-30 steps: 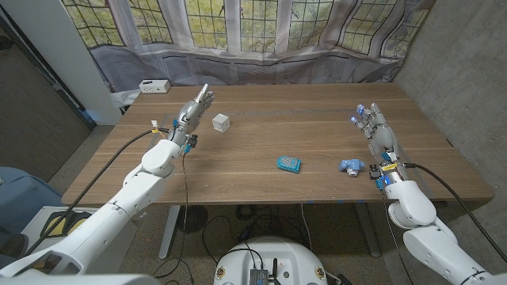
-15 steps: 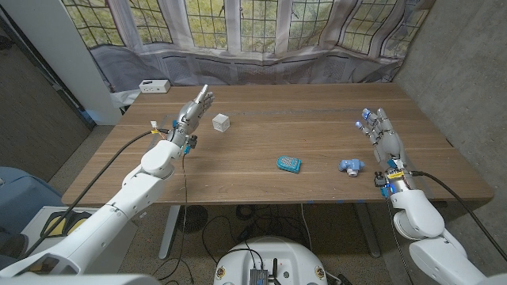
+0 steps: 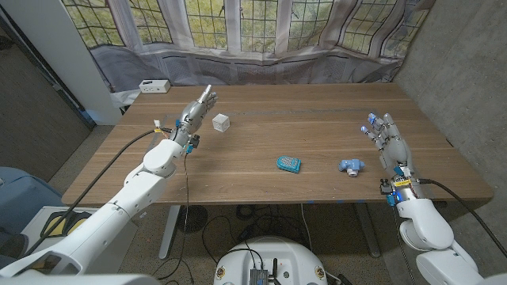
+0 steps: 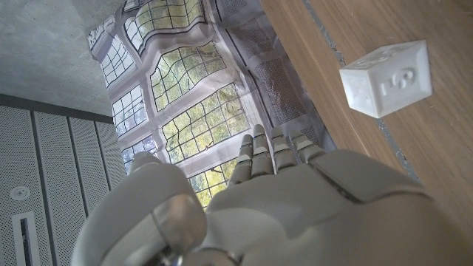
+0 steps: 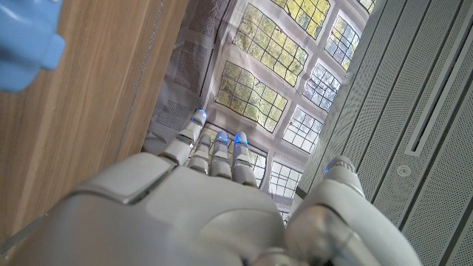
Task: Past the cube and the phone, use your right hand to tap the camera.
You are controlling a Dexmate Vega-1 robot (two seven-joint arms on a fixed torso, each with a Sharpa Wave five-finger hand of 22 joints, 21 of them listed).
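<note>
A small blue toy camera [image 3: 349, 166] lies on the wooden table [image 3: 261, 131] at the right front; its blue edge [image 5: 22, 44] shows in the right wrist view. My right hand [image 3: 388, 141] hangs raised to the right of it, fingers spread, holding nothing and clear of the camera. A blue phone [image 3: 288, 164] lies near the table's middle front. A white cube [image 3: 221, 122] stands at the left rear, its face [image 4: 386, 77] marked with a figure. My left hand [image 3: 194, 109] is raised just left of the cube, fingers straight and together, holding nothing.
A white box [image 3: 154, 86] sits at the table's far left corner. Draped curtains and leaded windows [image 3: 261, 32] run behind the far edge. A concrete wall [image 3: 467, 71] stands to the right.
My right hand has drawn back toward the table's right front edge, away from the camera. The left hand, cube, phone and camera have not moved.
</note>
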